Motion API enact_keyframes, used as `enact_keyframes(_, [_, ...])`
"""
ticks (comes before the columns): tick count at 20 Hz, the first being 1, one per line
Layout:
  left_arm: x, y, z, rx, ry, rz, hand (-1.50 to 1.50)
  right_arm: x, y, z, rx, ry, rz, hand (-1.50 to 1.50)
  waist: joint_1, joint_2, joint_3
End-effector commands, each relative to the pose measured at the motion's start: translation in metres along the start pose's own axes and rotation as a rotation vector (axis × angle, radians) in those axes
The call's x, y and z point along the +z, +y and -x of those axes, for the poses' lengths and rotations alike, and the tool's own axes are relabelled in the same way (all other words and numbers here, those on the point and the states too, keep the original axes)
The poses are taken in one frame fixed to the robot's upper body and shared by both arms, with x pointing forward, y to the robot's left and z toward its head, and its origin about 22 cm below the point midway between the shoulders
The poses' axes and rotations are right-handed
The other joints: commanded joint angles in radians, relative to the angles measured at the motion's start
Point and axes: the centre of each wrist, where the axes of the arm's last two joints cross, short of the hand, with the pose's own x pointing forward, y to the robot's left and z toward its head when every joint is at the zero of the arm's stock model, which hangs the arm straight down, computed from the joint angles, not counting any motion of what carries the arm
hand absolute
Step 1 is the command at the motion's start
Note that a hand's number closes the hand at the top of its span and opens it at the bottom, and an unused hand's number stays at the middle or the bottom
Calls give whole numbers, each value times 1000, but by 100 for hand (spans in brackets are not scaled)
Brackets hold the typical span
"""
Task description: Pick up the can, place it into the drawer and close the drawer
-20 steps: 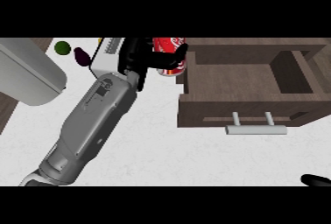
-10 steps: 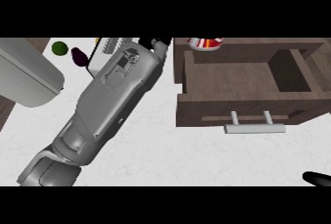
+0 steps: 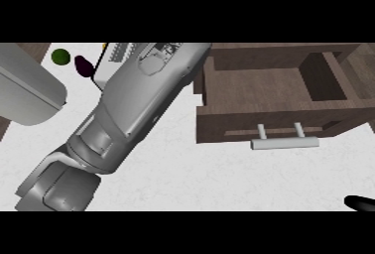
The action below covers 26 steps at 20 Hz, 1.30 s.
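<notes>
Since the earlier frame your left arm [image 3: 124,114] has stretched further up and the can has gone out of view with the left hand, past the top edge, so you cannot tell what that hand holds. Your drawer [image 3: 256,89] stands open, nothing visible inside. Your right hand [image 3: 360,203] barely shows at the lower right corner; its fingers cannot be judged. Placing and closing both look still undone.

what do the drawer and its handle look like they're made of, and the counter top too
The drawer looks like dark brown wood with a matte finish: faint grain lines run along its front and floor. Its handle looks like pale brushed metal, a light grey bar on two posts, though painted plastic is possible. The counter top looks like white stone or laminate, faintly mottled and unglossy.
</notes>
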Motion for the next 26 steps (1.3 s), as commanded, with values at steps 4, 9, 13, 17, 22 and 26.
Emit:
enact_keyframes(4, [-6, -8, -5, -31, 18, 3, 150, -6, 6, -10, 5, 2, 5, -150, -7, 3, 0])
enact_keyframes(9, [-8, -13, -3, -66, -2, -105, 150, -10, 2, -1, 1, -5, -47, -150, -50, 11, 2])
enact_keyframes(13, [-9, -17, -12, -82, -2, -174, -150, -27, 15, -8, -4, -30, -51, -150, -59, 19, 3])
enact_keyframes(17, [-9, -12, 6, -82, 9, -217, -150, -22, 14, -11, 31, -6, -51, -150, -59, 15, 2])
enact_keyframes(22, [-11, -14, -4, -75, -7, -226, -150, -21, 8, -14, 118, -57, -97, -150, -58, 16, 2])
enact_keyframes(26, [-10, -18, -13, -37, -6, -244, -150, -33, 14, -16, 205, -146, -144, -150, -62, 18, 2])
